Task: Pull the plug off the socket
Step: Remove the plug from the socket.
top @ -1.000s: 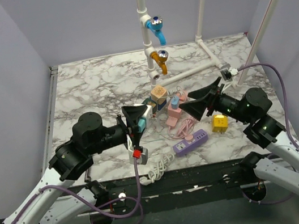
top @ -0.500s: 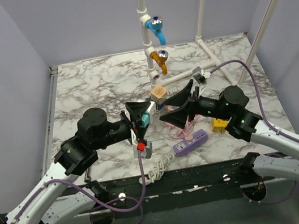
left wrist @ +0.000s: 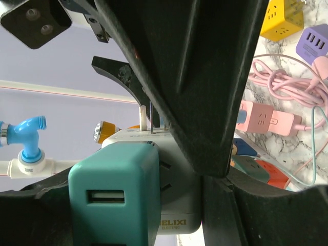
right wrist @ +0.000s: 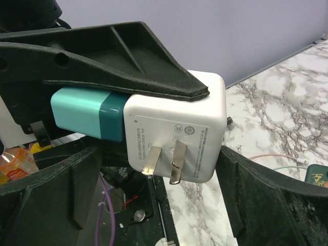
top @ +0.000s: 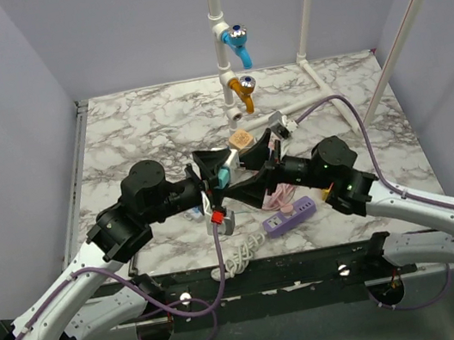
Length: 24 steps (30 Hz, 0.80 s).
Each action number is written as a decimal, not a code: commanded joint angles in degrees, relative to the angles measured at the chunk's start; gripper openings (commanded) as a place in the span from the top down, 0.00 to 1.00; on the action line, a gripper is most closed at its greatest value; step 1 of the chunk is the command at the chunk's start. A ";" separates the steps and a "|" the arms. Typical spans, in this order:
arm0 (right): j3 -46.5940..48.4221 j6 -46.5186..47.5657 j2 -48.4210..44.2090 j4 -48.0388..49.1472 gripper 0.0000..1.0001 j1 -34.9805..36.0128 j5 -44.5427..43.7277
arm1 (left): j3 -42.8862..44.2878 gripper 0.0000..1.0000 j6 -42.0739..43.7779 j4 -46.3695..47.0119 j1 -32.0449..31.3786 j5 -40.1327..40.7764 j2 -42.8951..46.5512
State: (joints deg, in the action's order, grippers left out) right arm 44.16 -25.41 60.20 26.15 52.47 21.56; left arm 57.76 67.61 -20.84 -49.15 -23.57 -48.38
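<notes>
R gripper [right wrist: 159,177] jaws spread, straddling white socket cube [right wrist: 179,120], held mid-air btwn both arms. Its teal plug [right wrist: 82,114] juts sideways, long axis running finger-to-finger, so R prob. must shift toward teal end. Beyond, L gripper [top: 211,179] clamps cube.

a blue tap [top: 236,44] and a brass tap [top: 241,89] sit on the white pipe [top: 215,6] at top centre; a purple power strip [top: 288,215] lies low on the marble desk [top: 142,132].

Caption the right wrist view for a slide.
Teal plug seated in white socket cube, black jaw pressed across the top.
</notes>
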 commanded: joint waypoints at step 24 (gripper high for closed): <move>2.46 1.36 -0.79 -1.66 0.99 1.19 -15.00 | -1.75 0.02 0.46 -2.18 -1.52 -1.37 8.13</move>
State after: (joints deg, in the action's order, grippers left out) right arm 46.44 -25.82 63.02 25.91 53.65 12.99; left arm 56.36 67.66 -22.06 -50.39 -23.88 -42.54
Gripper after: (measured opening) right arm 0.633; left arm 0.978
